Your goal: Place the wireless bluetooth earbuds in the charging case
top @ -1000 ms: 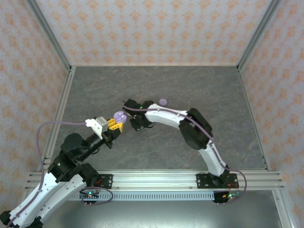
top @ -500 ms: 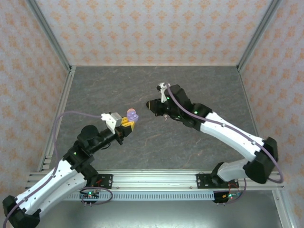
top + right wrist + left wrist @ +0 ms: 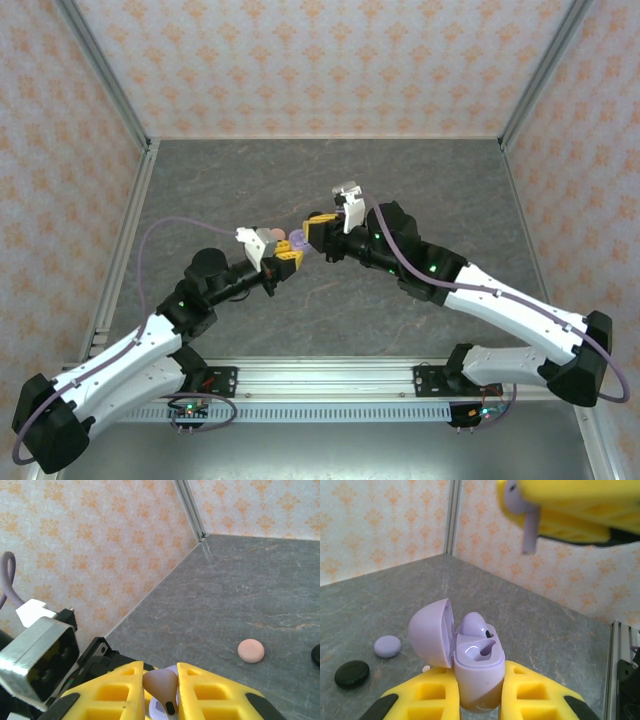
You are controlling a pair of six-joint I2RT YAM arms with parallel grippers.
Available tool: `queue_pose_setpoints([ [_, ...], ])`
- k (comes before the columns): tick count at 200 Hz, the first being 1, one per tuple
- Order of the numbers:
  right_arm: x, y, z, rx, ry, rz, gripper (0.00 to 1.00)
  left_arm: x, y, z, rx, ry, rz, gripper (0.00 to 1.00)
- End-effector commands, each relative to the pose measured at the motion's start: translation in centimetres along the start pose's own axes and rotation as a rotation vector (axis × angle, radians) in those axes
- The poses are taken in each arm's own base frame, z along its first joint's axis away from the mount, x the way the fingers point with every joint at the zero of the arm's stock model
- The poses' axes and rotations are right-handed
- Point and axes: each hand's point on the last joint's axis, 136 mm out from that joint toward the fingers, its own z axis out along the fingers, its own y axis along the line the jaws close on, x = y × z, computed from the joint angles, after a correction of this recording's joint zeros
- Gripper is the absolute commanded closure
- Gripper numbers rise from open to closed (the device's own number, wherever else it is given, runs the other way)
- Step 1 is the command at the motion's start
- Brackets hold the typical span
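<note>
Left fingers [image 3: 427, 692] clamp the base of the lavender charging case [image 3: 479, 672]. The case is upright with its lid [image 3: 431, 632] flipped open to the left. A seated earbud [image 3: 471, 625], lavender, sits in the well next to the lid; the other well [image 3: 481, 651] is bare.

Right fingers [image 3: 125, 685] are narrow, pinching the held earbud [image 3: 161, 684] by its head with the stem pointing down. The left wrist view shows it hanging above the case, clear of it. The right wrist view puts the case rim just under the bud.

From the top, left gripper [image 3: 287, 255] and right gripper [image 3: 318, 236] meet nearly tip to tip above mid-table, with the case between them.

Further out on the grey table [image 3: 240, 595] are a lavender disc [image 3: 387, 646] with a black disc [image 3: 352, 674] near it, and a pink disc [image 3: 250, 650] lying flat. Patterned walls [image 3: 100, 540] are behind.
</note>
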Motion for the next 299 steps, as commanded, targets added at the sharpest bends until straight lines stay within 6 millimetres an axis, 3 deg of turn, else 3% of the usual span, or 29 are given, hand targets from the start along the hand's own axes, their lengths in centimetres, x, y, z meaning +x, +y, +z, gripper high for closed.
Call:
queue_pose_setpoints([
  [1,-0.7,0.9,0.7,-0.026,-0.034,-0.022,0.80,-3.5,-1.0,-0.5,0.037,-0.101,0.028,1.00],
  [52,0.9,1.3,2.7,-0.033,0.023,-0.026,0.80,-3.6,-0.9,-0.7,0.022,-0.099,0.033,1.00],
  [217,2.9,0.0,3.4,0.034,0.098,-0.009,0.78,-3.6,-0.1,-0.7,-0.024,-0.094,0.035,1.00],
  [299,1.2,-0.4,2.8,0.100,0.081,-0.030,0.63,-3.3,-0.1,-0.7,-0.024,-0.085,0.036,1.00],
])
